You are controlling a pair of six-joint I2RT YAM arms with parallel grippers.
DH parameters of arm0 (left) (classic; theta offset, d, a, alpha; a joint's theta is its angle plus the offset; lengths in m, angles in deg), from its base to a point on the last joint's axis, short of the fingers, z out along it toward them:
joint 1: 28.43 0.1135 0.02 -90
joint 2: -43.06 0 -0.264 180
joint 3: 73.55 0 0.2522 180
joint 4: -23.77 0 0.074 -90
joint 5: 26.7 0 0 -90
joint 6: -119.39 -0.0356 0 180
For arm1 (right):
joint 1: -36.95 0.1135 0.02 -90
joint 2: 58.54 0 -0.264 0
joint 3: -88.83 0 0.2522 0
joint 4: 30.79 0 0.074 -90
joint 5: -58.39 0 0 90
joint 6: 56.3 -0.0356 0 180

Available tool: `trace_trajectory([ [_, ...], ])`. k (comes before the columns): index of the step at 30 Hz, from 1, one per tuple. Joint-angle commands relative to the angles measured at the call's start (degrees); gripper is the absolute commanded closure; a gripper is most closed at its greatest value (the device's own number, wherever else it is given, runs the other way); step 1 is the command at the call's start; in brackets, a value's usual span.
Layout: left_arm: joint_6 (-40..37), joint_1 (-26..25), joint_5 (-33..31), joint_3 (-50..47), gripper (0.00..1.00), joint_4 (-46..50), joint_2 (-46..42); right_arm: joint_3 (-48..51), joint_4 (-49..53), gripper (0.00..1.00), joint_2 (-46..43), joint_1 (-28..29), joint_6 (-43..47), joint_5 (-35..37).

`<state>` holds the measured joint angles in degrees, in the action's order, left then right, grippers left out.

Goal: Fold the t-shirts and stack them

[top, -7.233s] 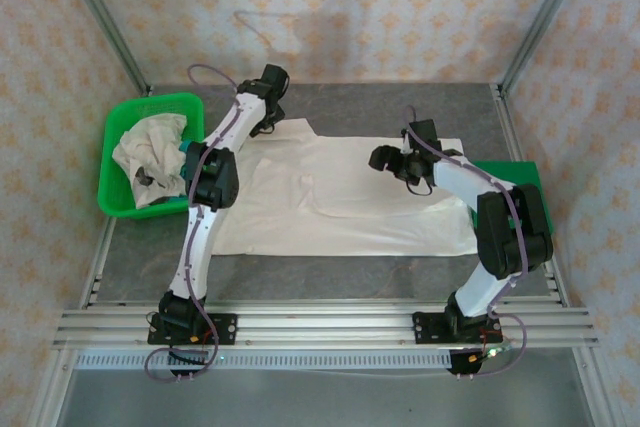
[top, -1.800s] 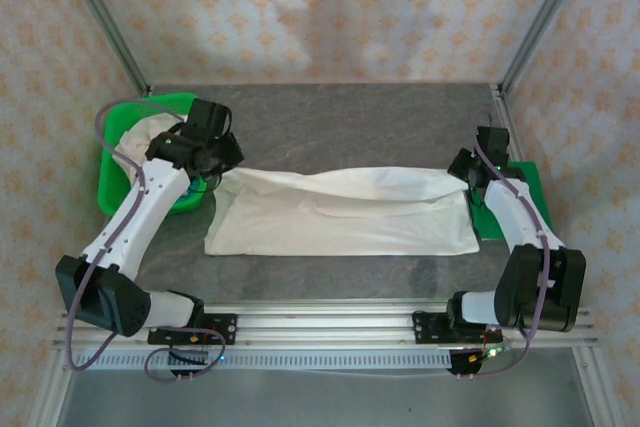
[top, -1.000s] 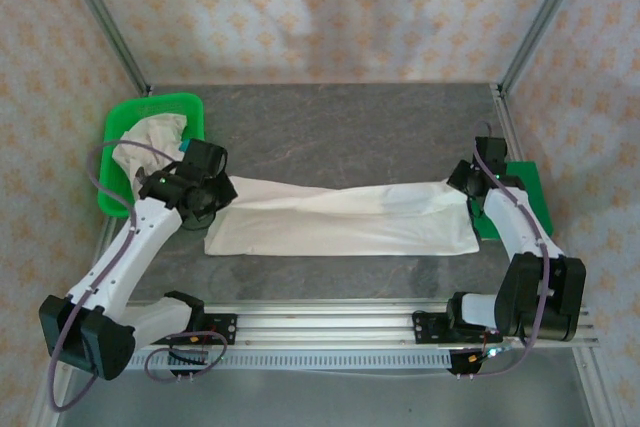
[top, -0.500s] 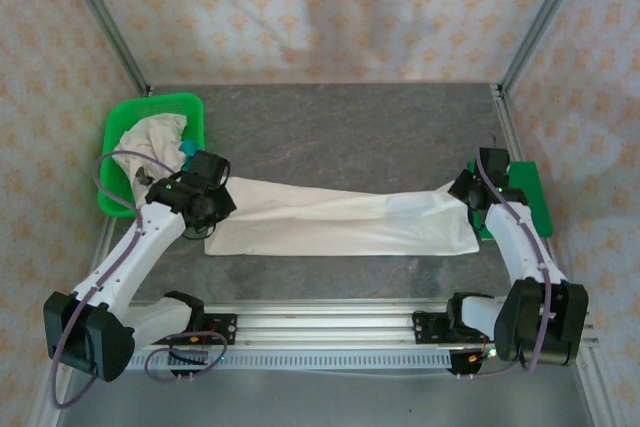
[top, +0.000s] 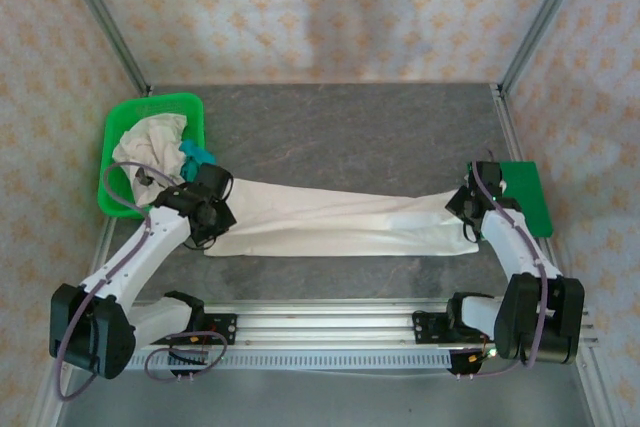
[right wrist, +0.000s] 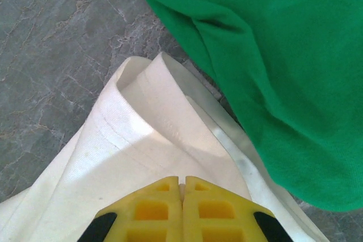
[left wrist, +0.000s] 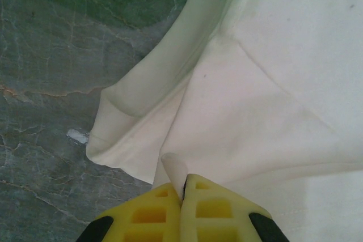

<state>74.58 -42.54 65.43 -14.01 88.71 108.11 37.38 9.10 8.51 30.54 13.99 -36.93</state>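
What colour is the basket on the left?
The basket is bright green, clearest in the top view.

Left forearm runs toward two o'clock, right forearm toward eleven. Left gripper (left wrist: 182, 182) and right gripper (right wrist: 182, 181) are pinched closed, wrists seemingly tilted downward.

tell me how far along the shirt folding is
Early. Done: one cream t-shirt is out on the table, doubled over lengthwise. In hand: left hand and right hand are each shut on an end of it. Left: the rest of its folds, the shirts heaped in the green basket, and any stack.
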Motion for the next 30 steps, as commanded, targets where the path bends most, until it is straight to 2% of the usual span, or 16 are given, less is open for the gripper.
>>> trace_trajectory([
  [1,1.1,0.7,-2.1,-1.5,1.00,-1.2,1.2,0.3,0.2,1.00,0.5,0.0,-1.9,2.9],
  [18,1.3,0.8,-6.6,-4.5,1.00,-6.7,8.5,3.1,-3.7,0.97,5.5,0.0,-6.4,1.1],
  [19,1.3,0.8,-6.6,-4.6,1.00,-7.0,9.0,3.3,-3.8,0.96,5.4,0.0,-6.6,1.2],
  [21,1.4,0.8,-6.7,-4.7,0.97,-7.4,9.7,3.5,-3.9,0.87,5.0,0.0,-6.8,1.2],
  [23,1.4,0.8,-6.6,-4.8,0.89,-7.5,10.2,3.5,-3.5,0.65,3.8,0.0,-6.7,1.4],
  [25,1.5,0.8,-6.4,-4.5,0.77,-7.4,10.0,3.4,-3.1,0.47,1.2,0.0,-6.0,1.3],
  [26,1.6,0.8,-6.3,-4.4,0.68,-7.2,9.6,3.3,-3.1,0.41,-0.7,0.0,-5.5,1.1],
  [28,1.6,0.8,-6.3,-4.0,0.42,-6.6,8.6,3.0,-2.8,0.34,-3.8,0.3,-4.3,1.0],
  [30,1.7,0.8,-6.2,-3.2,0.25,-6.0,7.5,2.2,-2.0,0.31,-5.9,1.1,-3.5,1.1],
])
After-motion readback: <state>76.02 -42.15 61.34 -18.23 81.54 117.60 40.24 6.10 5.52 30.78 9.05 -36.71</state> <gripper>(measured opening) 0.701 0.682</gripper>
